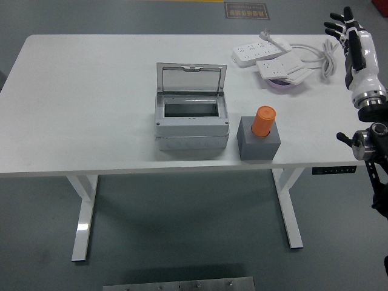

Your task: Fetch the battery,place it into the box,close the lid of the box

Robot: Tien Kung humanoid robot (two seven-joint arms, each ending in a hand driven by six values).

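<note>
Head view: my right hand (344,27), fingers (334,25) spread and empty, hangs past the tabletop (79,97) edge; the upright battery (264,121) stands well down-left of them.

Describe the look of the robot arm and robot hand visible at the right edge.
The right robot hand has slim black fingers on a glossy white shell with black trim. Below it, a white forearm cover meets a silver metal ring at the wrist. The right arm beneath is black, with exposed joints, round metallic fittings and dark struts. No left arm shows.
</note>
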